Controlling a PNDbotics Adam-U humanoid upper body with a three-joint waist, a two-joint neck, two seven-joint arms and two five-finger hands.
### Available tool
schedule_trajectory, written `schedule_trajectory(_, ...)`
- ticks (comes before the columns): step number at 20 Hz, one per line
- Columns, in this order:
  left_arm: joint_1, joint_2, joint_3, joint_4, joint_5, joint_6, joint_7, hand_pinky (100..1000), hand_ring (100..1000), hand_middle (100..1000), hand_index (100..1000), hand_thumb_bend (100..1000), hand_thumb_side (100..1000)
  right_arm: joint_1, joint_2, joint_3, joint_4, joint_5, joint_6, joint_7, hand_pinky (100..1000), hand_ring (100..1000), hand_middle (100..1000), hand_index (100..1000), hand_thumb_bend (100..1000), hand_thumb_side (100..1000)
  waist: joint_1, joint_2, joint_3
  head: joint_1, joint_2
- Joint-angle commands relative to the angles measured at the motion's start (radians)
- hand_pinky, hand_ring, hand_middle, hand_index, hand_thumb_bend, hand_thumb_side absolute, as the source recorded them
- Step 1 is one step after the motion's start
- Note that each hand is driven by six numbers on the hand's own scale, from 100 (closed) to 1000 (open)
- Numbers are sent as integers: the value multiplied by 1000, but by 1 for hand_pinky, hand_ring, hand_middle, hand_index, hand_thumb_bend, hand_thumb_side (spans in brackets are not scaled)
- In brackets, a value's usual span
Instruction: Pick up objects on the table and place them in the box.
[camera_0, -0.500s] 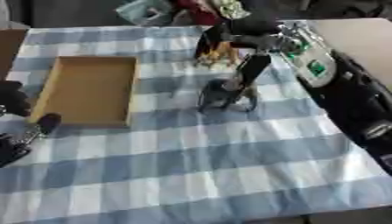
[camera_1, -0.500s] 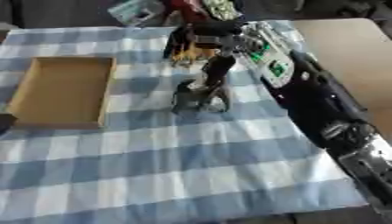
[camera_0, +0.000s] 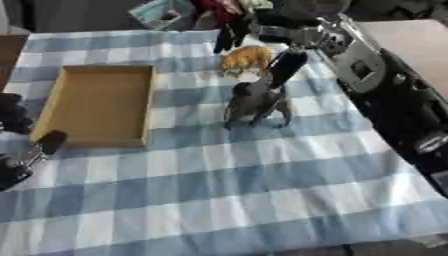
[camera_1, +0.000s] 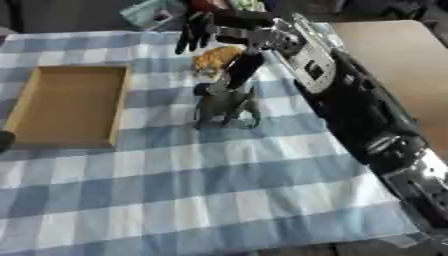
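Since the small grey four-legged animal figure at centre frame looks rigid and light, the right hand, fingers spread and unclenched above it, should pinch its back.

The box lies open-topped at the left. Bare checked bench runs between it and the grey animal. The right hand and orange toy crowd the far side.
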Motion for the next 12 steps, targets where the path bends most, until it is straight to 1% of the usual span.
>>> schedule_trajectory(1, -4, 21, 5, -10, -1, -1, 1, 530, 539, 515, 675, 805, 309, -20, -23, -12, -27, -14, 7, 3, 717, 751, 754, 807, 423, 375, 2, -20, -2, -2, -11)
schedule_trajectory(5, -5, 22, 6, -10, -2, -1, 2, 530, 539, 515, 675, 804, 309, -6, -27, -1, -23, -1, 3, 18, 718, 753, 756, 809, 427, 391, 1, -20, -2, 0, -12)
schedule_trajectory(12, -6, 22, 6, -10, -2, -2, 2, 530, 539, 515, 675, 803, 309, 28, -33, 25, -1, 41, -18, 48, 718, 753, 756, 810, 439, 412, 0, -18, -2, 3, -12)
